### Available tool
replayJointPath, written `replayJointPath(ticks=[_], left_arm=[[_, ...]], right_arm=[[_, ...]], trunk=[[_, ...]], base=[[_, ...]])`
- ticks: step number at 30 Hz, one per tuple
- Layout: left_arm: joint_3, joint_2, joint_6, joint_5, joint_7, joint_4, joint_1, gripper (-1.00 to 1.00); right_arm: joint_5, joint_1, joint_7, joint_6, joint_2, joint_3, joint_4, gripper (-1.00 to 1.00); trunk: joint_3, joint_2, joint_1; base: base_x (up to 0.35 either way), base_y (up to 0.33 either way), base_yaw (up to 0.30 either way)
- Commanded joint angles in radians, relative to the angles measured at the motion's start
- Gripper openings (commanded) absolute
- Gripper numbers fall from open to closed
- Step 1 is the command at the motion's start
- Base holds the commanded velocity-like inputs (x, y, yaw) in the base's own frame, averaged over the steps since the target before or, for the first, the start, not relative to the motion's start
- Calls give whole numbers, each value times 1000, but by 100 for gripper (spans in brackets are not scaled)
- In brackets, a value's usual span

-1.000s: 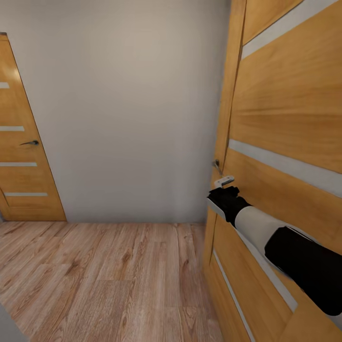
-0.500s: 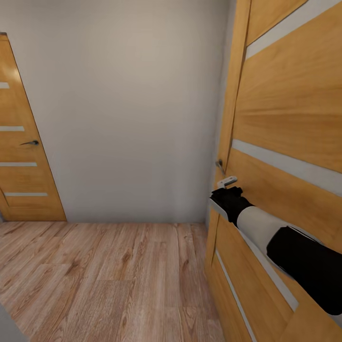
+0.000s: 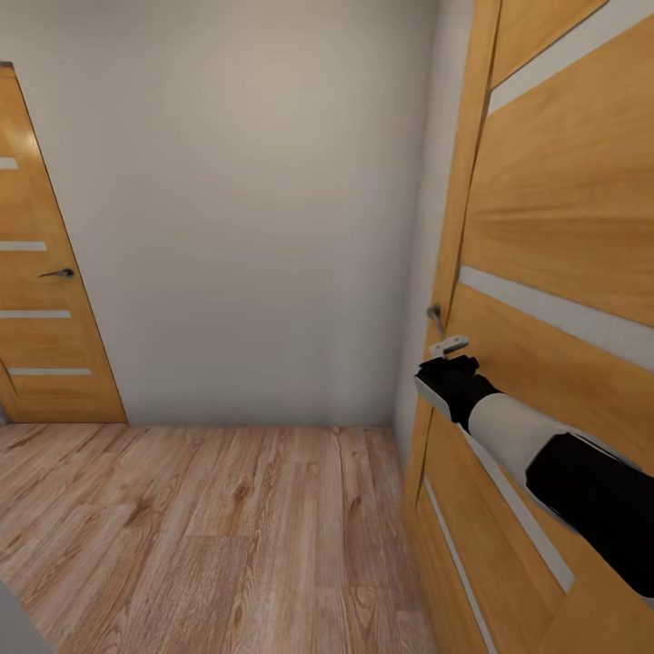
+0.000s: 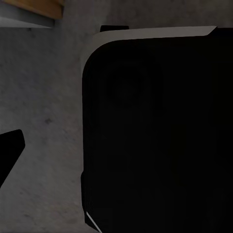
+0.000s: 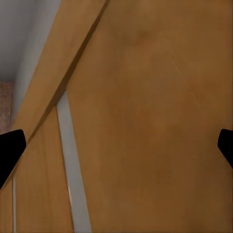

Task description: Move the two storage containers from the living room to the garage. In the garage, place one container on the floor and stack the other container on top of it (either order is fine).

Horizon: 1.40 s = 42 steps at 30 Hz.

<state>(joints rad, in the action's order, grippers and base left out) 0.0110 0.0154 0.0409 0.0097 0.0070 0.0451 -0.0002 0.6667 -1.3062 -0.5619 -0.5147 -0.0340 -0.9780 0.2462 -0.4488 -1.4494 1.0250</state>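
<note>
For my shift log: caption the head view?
Right arm reaching against a wooden door near its handle.

A wooden door [image 3: 554,300] with pale horizontal stripes stands close at the right, its lever handle [image 3: 437,316] near its edge. A second striped door [image 3: 41,272] stands at the left beside a plain grey wall [image 3: 245,200], above light plank flooring [image 3: 200,536].
</note>
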Motion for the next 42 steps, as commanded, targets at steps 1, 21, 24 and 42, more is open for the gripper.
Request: replayJointPath(ticks=[1,21,24,42], left_arm=[[1,0,2,1,1,1,0,100],[1,0,2,1,1,1,0,100],[1,0,2,1,1,1,0,100],[0,0,2,1,1,1,0,100]], right_arm=[[-2,-1,-9,-15,-2,-7,-35,100],[-2,-1,-9,-15,-9,-7,-35,100],[-2,-1,-9,-15,-13,-7,-35,100],[-1,-1,-9,-15,-14,-5,-26,100]], trunk=[[-1,-1,0],[-1,-1,0],[-1,-1,0],[-1,-1,0]], base=[[0,0,0],[0,0,0],[0,0,0],[0,0,0]])
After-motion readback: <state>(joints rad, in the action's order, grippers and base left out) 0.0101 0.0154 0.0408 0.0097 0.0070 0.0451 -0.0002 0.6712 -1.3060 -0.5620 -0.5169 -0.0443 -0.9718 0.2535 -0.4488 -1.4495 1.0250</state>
